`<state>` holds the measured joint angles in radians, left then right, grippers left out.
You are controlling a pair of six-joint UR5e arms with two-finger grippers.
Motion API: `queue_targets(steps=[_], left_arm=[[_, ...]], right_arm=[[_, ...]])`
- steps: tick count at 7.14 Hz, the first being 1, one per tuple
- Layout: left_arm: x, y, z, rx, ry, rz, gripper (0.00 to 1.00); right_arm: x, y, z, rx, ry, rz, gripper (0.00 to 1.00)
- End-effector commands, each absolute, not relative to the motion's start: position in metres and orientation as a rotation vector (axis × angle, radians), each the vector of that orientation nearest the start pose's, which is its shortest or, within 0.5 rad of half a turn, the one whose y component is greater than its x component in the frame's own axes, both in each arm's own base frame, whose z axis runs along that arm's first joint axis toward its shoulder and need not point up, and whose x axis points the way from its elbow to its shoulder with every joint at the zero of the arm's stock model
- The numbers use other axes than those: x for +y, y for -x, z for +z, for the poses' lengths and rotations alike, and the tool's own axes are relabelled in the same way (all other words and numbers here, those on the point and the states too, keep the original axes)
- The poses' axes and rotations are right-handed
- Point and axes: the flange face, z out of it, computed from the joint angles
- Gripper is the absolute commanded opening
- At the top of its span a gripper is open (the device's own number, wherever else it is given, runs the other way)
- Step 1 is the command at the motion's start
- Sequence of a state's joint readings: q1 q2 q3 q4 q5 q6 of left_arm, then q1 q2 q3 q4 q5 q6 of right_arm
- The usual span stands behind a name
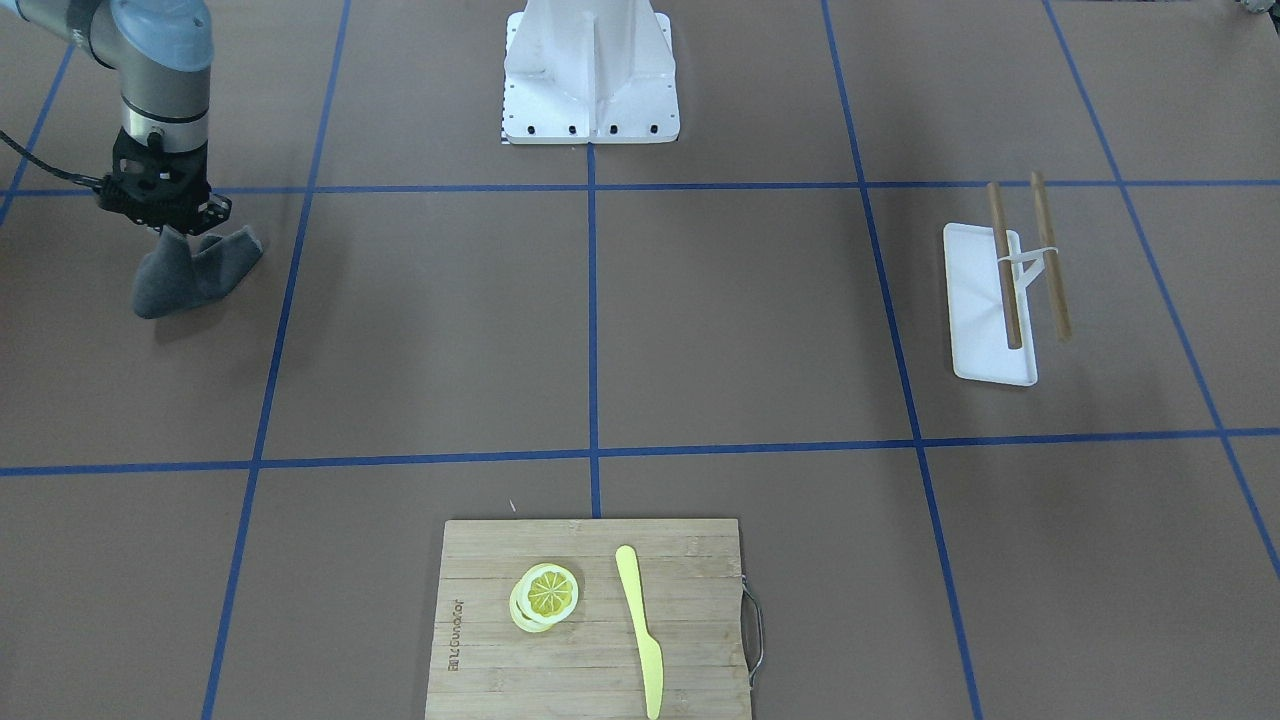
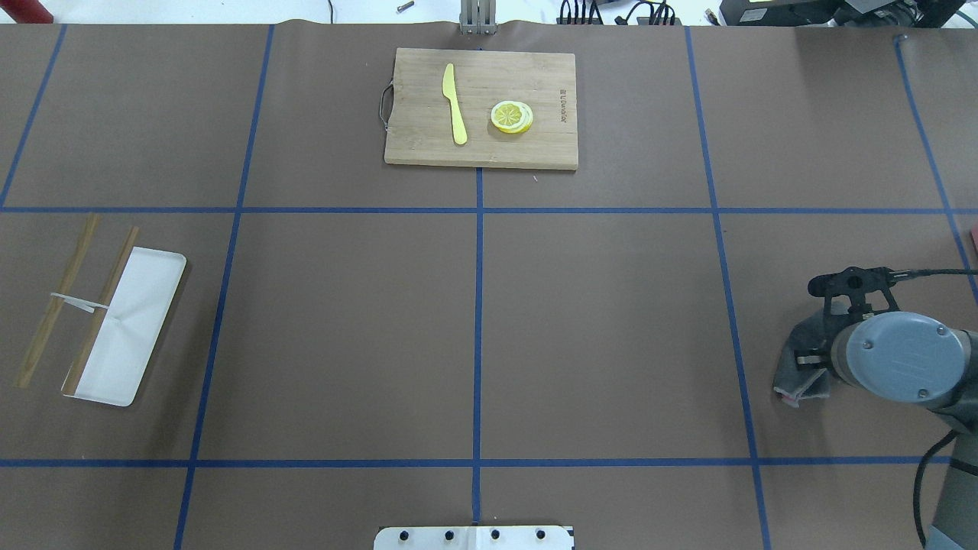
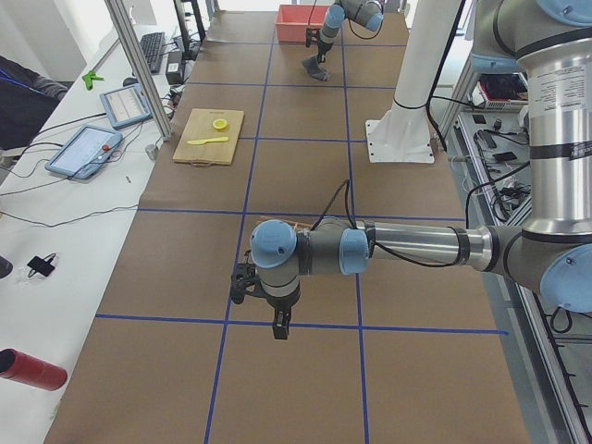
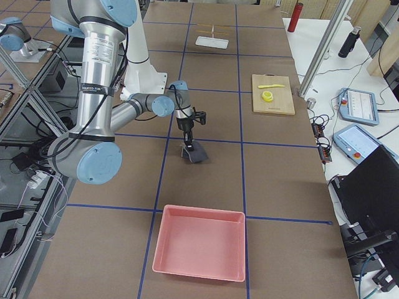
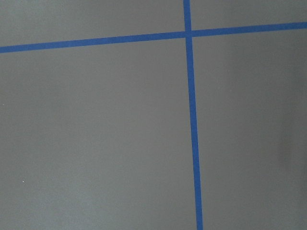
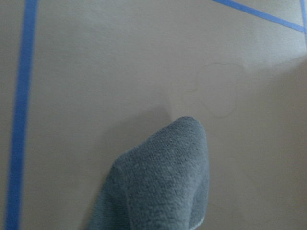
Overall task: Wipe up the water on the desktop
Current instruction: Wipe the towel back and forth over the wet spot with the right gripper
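My right gripper (image 1: 165, 218) is shut on a grey cloth (image 1: 195, 275) that hangs from it down to the brown desktop (image 1: 440, 330) with its blue tape grid. The cloth also shows in the overhead view (image 2: 795, 370), beside my right gripper (image 2: 821, 347), and in the exterior right view (image 4: 196, 153). In the right wrist view the cloth (image 6: 163, 182) fills the lower middle, and a faint rounded outline (image 6: 216, 91) marks the desktop just beyond it. My left gripper (image 3: 280, 326) shows only in the exterior left view, low over the desktop; I cannot tell whether it is open or shut.
A bamboo cutting board (image 1: 480, 640) holds lemon slices (image 1: 545, 596) and a yellow knife (image 1: 640, 630). A white stand (image 1: 975, 310) has two wooden bars raised on an arm. The white robot base (image 1: 590, 75) stands at the table's middle. A pink bin (image 4: 198, 250) sits near the right end.
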<state>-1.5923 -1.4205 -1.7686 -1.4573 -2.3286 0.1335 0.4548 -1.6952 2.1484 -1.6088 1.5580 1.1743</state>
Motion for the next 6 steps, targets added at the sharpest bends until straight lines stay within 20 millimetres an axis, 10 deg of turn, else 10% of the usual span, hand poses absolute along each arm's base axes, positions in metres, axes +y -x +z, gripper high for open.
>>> queue_targets(steps=[1,4,6], left_arm=[[-0.421,0.074,0.643,0.760,0.004,0.082,0.99],[-0.422,0.074,0.641,0.760,0.001,0.083,0.99],[-0.421,0.074,0.643,0.760,0.004,0.082,0.99]], right_arm=[[-0.305,0.385,0.397,-0.534,-0.171,0.139,0.00],[-0.291,0.446,0.291,-0.764,-0.134,0.305,0.00],[-0.309,0.430,0.248,-0.855,-0.159,0.364,0.00]])
